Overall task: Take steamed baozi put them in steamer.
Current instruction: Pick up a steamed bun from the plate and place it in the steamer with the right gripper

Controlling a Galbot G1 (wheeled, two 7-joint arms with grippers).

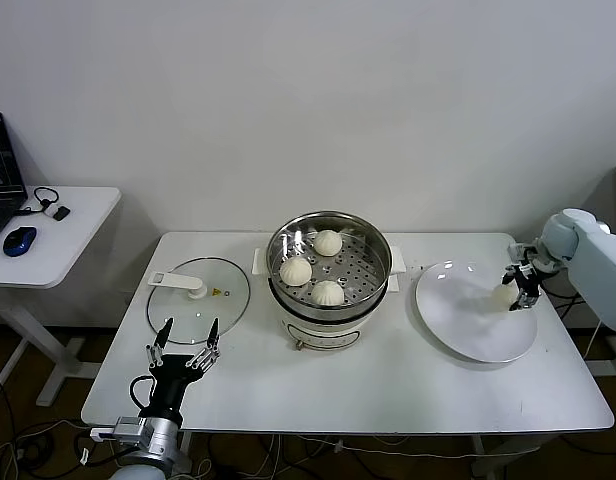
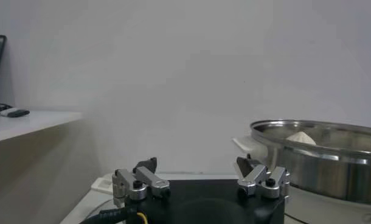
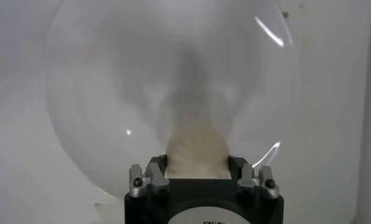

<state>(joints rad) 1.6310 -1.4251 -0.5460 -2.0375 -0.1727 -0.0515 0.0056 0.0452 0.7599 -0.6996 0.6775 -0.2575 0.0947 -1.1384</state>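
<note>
Baozi sit three to the steamer (image 1: 329,262) at the middle of the bench (image 1: 388,385) in the head view, spread over its perforated floor, while the fourth baozi (image 1: 505,294) is at the right edge of the white plate (image 1: 468,325), pinched in the right gripper (image 1: 520,287), whose jaws are closed around it just above the plate. The left gripper (image 1: 185,345) hovers idle near the front left of the bench, pointing toward the glass lid (image 1: 198,298), jaws spread wide and holding nothing. From the left wrist view, that gripper's two fingers (image 2: 142,181) stand well apart with bare air between them, and the steamer rim (image 2: 319,135) rises beside it with one bun (image 2: 301,138) peeking over. From the right wrist view, the held bun (image 3: 196,152) fills the gap between the jaws, touching both inner faces, with the plate (image 3: 100,91) behind it. The risk from here, as I judge it, lies in the carry: the dough is soft and smooth, so too light a squeeze could let it slip out on the way across the bench, and too hard a squeeze could dent it. The steamer's raised rim is another hazard, since a low approach could knock the bun against the metal, and the free space left among the three buns is limited, so a careless release could land it on a neighbour.
</note>
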